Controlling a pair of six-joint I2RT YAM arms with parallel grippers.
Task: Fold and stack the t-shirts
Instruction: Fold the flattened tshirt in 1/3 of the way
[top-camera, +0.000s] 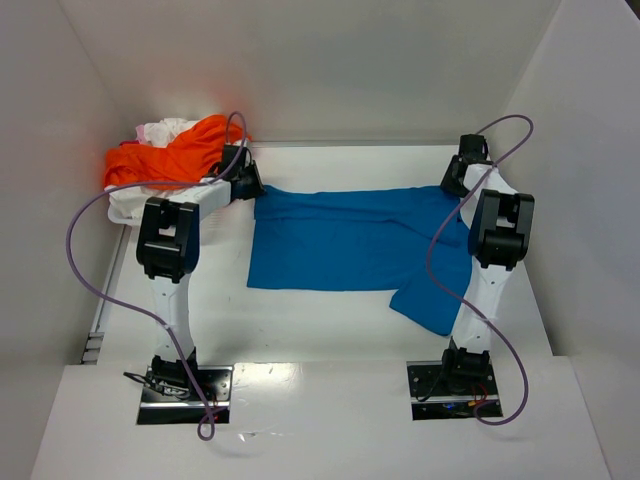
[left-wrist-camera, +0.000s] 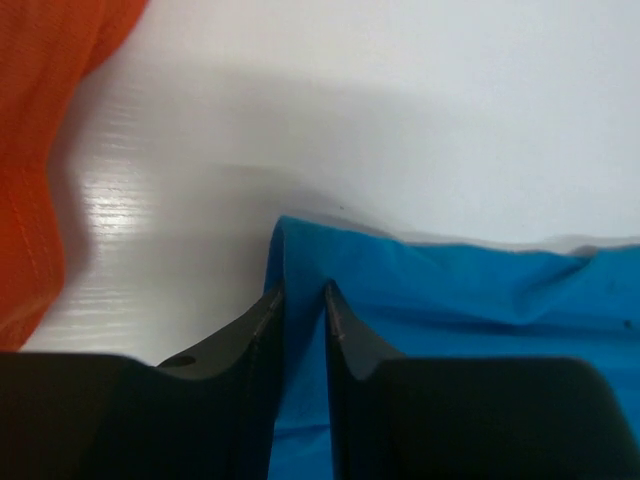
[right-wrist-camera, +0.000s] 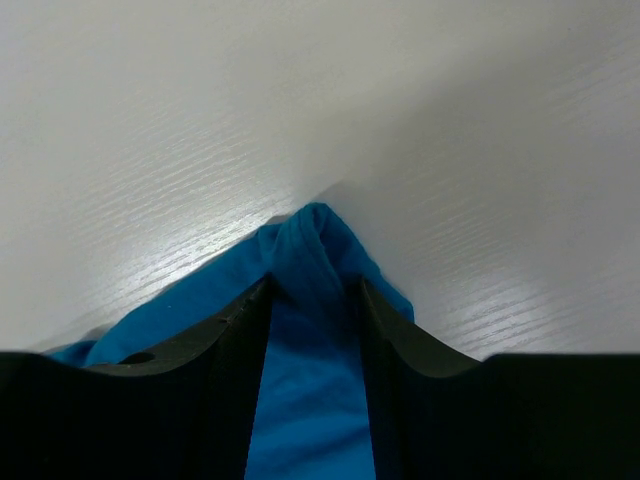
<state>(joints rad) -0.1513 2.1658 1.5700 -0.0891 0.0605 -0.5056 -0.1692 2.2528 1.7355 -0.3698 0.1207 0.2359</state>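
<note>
Jaws, left gripper (left-wrist-camera: 303, 295): drawn in on the far-left corner of the blue t-shirt (top-camera: 350, 240), with a thin fold of blue cloth filling the narrow slot between the two dark fingers (left-wrist-camera: 258, 330).

Jaws, right gripper (right-wrist-camera: 315, 285): part open around the far-right corner of the same shirt. A bunched ridge of blue cloth sits between the fingers (right-wrist-camera: 235, 335) and rises to a small peak just past the tips.

Blue t-shirt: spread across the middle of the white table (top-camera: 330, 320), long side running left to right. Its far edge is stretched between the two grippers, and both far corners are low at the table surface. A sleeve or flap hangs out at the near-right corner, beside the right arm.

Orange t-shirt (top-camera: 165, 155): crumpled in a heap at the far-left corner of the table, just left of the left gripper and apart from the blue shirt.

White t-shirt (top-camera: 165, 130): bunched in that same heap, showing behind and under the orange cloth.
</note>
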